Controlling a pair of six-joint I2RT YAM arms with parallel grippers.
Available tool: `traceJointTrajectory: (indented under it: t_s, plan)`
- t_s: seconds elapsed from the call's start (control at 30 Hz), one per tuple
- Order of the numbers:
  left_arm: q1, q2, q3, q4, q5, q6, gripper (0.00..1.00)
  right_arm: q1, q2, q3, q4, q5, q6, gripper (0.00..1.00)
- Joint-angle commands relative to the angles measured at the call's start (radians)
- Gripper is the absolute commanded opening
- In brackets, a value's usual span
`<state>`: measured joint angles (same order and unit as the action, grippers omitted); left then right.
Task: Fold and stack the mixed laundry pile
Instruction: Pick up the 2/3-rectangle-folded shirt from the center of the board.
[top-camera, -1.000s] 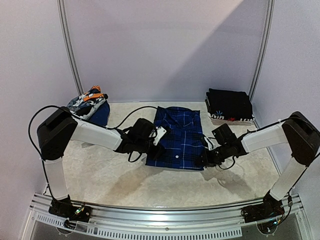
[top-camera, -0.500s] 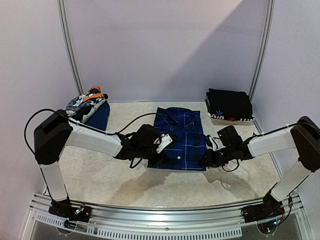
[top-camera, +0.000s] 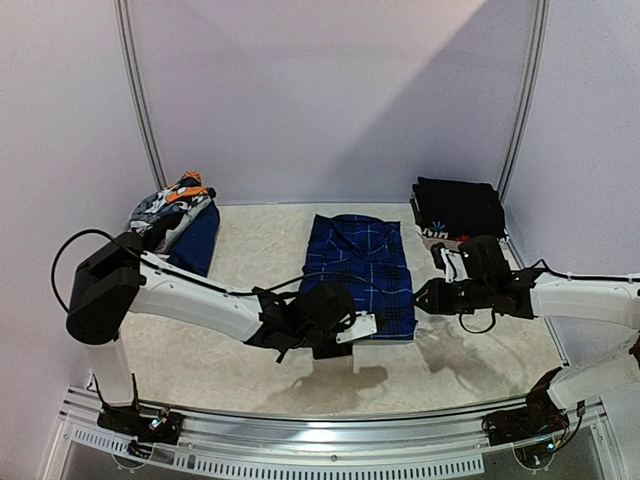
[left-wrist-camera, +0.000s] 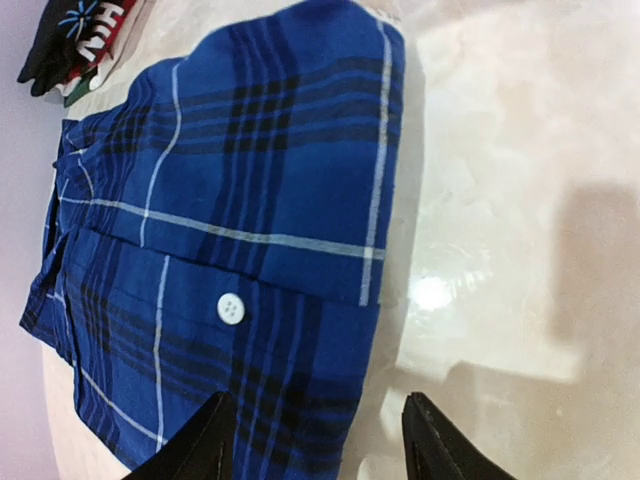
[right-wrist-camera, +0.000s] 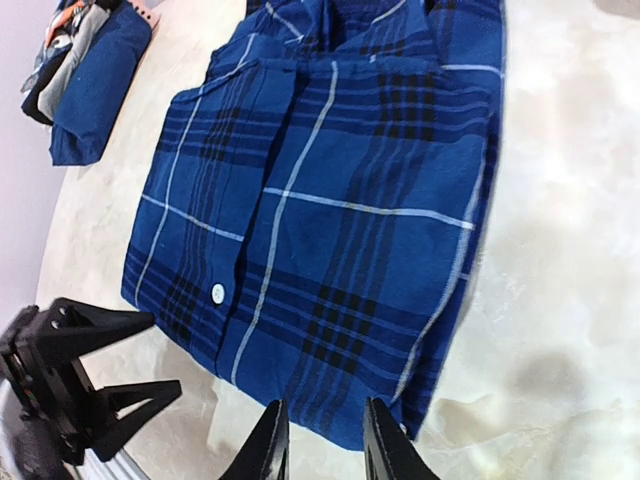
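— What is the table like?
— It has a pale cream top (top-camera: 470, 355), mottled like stone and glossy enough to catch glare. A metal rail (top-camera: 330, 420) runs along the near edge. Two slim metal posts (top-camera: 138, 100) rise at the back against plain lilac walls (top-camera: 330, 90).
— Where is the laundry?
— The blue plaid shirt (top-camera: 362, 265) lies folded flat in the middle. A black folded stack (top-camera: 458, 208) sits in the far right corner. A heap of grey, white and orange pieces (top-camera: 170, 205) rests on a dark blue garment (top-camera: 197, 240) at the far left.
— And the grippers?
— The left gripper (left-wrist-camera: 316, 420) hovers at the shirt's near edge with its fingers wide apart, gripping nothing. The right gripper (right-wrist-camera: 323, 415) is at the shirt's right edge. Its fingers stand a narrow gap apart, with nothing pinched.
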<state>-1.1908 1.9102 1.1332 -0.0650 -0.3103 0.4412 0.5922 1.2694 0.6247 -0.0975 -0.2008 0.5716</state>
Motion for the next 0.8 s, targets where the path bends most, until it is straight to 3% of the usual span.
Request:
traceJointTrajectory:
  t_s: [0.0, 0.57, 0.67, 0.77]
  plan:
    - [-0.02, 0.066, 0.041, 0.01, -0.044, 0.085, 0.58, -0.014, -0.041, -0.04, -0.025, 0.057, 0.0, 0.27]
    - [-0.036, 0.235, 0.137, 0.048, -0.188, 0.18, 0.53, -0.038, -0.066, -0.069, -0.01, 0.058, -0.001, 0.27]
    - [-0.036, 0.268, 0.157, 0.048, -0.235, 0.194, 0.44, -0.042, -0.06, -0.066, -0.01, 0.058, -0.003, 0.27]
    - [-0.035, 0.274, 0.154, 0.091, -0.249, 0.201, 0.28, -0.046, -0.053, -0.063, -0.009, 0.06, -0.003, 0.27]
